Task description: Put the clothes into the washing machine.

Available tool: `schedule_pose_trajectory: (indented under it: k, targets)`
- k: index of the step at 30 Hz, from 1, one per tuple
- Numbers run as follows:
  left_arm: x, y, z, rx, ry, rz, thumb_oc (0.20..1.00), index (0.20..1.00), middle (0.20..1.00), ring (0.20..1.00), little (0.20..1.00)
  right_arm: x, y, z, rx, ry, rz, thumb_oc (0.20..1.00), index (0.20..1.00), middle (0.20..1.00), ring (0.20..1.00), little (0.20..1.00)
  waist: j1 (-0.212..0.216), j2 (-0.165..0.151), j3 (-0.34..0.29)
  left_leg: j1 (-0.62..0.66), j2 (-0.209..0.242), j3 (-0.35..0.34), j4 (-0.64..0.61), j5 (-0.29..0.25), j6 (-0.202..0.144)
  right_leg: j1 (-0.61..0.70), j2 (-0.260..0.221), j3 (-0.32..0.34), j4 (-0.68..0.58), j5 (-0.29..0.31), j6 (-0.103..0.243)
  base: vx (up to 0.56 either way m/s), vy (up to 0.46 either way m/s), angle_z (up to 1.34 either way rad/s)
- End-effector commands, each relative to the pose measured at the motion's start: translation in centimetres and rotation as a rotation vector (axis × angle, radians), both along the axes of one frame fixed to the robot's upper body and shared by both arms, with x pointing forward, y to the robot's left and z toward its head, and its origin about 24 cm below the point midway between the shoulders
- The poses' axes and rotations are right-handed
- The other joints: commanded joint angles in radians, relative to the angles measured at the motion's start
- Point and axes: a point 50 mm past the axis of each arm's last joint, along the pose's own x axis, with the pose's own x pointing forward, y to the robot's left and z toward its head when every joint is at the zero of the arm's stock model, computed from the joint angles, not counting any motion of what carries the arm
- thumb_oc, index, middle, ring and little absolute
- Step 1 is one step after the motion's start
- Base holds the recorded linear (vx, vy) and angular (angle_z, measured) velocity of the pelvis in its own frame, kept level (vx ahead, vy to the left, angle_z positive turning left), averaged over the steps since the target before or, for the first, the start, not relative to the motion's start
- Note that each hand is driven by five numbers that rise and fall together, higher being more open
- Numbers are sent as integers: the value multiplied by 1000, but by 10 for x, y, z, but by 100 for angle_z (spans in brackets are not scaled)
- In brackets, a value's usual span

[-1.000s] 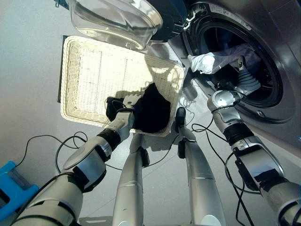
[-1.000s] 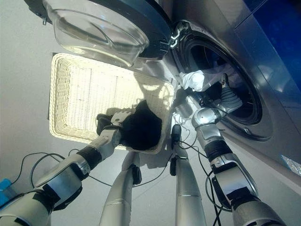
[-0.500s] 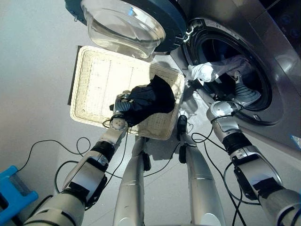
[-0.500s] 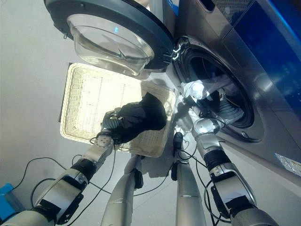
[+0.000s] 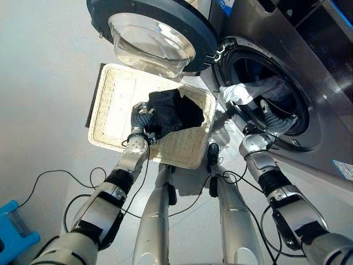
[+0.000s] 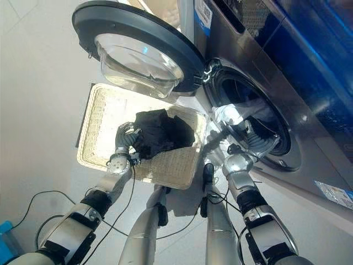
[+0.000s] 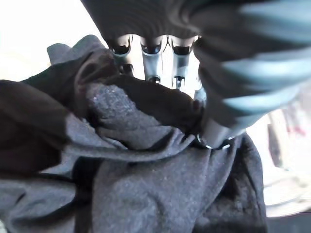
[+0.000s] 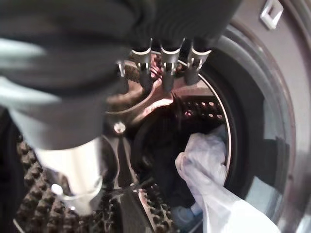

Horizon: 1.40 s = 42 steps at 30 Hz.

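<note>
Dark cloth [image 7: 146, 184] lies bunched in my left hand [image 5: 141, 117]: my fingers [image 7: 148, 60] curl down into its folds and my thumb presses in from the side, so the garment is pinched between them. In the left eye view the garment hangs from that hand above the white wicker basket [image 5: 113, 96], draping toward the basket's corner nearest the washing machine [image 6: 259, 83]; I cannot tell whether its lower edge touches the weave. The basket sits on the pale floor [image 5: 44, 83], just beside the machine's front.

My right hand [image 5: 274, 120] is further on, inside the round opening of the drum [image 8: 194, 126], with its wrist at the rim. Its fingers [image 8: 165, 68] reach straight ahead, loosely spread, and grip nothing. A white garment [image 5: 248, 91] hangs out over the lower lip of the opening, just beside this hand and apart from its fingertips; deeper in the drum I see more dark cloth, too dim to make out.

Beyond both hands the machine's door [image 5: 151, 33] stands swung wide, its glass bowl hanging over the far edge of the basket
</note>
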Motion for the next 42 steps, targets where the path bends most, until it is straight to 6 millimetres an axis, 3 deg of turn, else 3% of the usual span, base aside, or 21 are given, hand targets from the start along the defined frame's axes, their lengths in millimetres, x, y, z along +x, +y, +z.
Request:
schedule_pose_trajectory:
  k: [1,6,7,8,15,17,19,34,42]
  targets:
    - [-2,-1,21,-50,-137,7,200,200,200,200,200,-5,4,6,-7,-82,64,1000,1000,1000,1000,1000,39,-28,-21,45,-44,74,65,-138,-21,25,47,-18,38,-37,81,3,12,-3]
    - [-3,1,17,116,-114,75,200,200,200,200,200,-8,8,1,-7,-65,83,1000,1000,1000,1000,1000,38,-30,-21,48,-43,75,62,-137,-23,34,46,-21,30,-37,80,10,0,-2]
    - [-2,2,17,143,-109,93,263,263,263,263,263,-7,8,0,-11,-62,88,1000,1000,1000,1000,1000,37,-30,-21,47,-43,77,62,-136,-23,33,45,-21,29,-36,80,0,0,0]
    - [1,5,17,241,-87,113,1000,1000,1000,1000,1000,-6,9,2,-24,-58,97,1000,1000,1000,1000,1000,34,-29,-21,43,-43,79,61,-135,-25,28,46,-21,29,-37,79,-10,20,-3]
    - [6,14,12,479,-8,132,1000,1000,1000,1000,1000,-5,9,0,-30,-46,103,1000,1000,1000,1000,1000,28,-26,-21,29,-36,88,61,-129,-29,14,47,-16,25,-30,80,5,7,-3]
    - [6,14,12,479,-8,132,1000,1000,1000,1000,1000,-5,9,0,-30,-46,103,1000,1000,1000,1000,1000,28,-26,-21,29,-36,88,61,-129,-29,14,47,-16,25,-30,80,0,0,0]
    - [8,20,2,728,53,167,1000,1000,1000,1000,1000,-7,8,-6,-32,-30,116,1000,1000,1000,1000,1000,17,-30,-21,27,-34,98,63,-129,-34,13,47,-13,18,-28,83,26,14,-4]
    - [11,14,3,803,48,169,1000,1000,1000,1000,1000,-6,16,-6,-8,-39,140,1000,1000,1000,1000,1000,12,-35,-21,7,-27,100,62,-121,-41,-8,48,-8,16,-21,87,1,2,-2]
    - [10,5,7,1112,-23,174,1000,1000,1000,1000,1000,-6,17,-7,6,-37,145,1000,1000,1000,1000,1000,15,-34,-21,-6,-26,100,56,-112,-44,-16,46,-14,2,-5,90,0,0,0]
